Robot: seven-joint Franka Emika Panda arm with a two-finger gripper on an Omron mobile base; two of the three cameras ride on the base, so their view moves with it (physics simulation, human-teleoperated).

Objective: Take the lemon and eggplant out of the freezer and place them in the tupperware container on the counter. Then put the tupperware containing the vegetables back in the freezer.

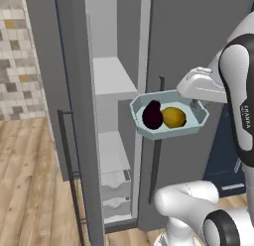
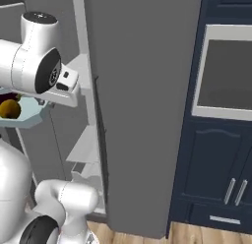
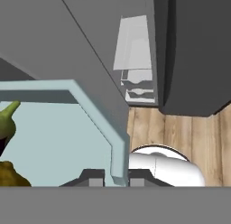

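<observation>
Before open freezer (image 1: 111, 81), tupperware container (image 1: 149, 132) level, eggplant (image 1: 152, 115) lying on its side

Pale wood plank floor (image 1: 30, 185) runs under me, reaching far left to a wall of small mosaic tiles (image 1: 15, 56) in beige, grey and ochre. On my right stand navy blue cabinets (image 2: 216, 164) with silver handles (image 2: 235, 191), and above them a built-in oven (image 2: 224, 73) with a dark window in a pale frame.
</observation>
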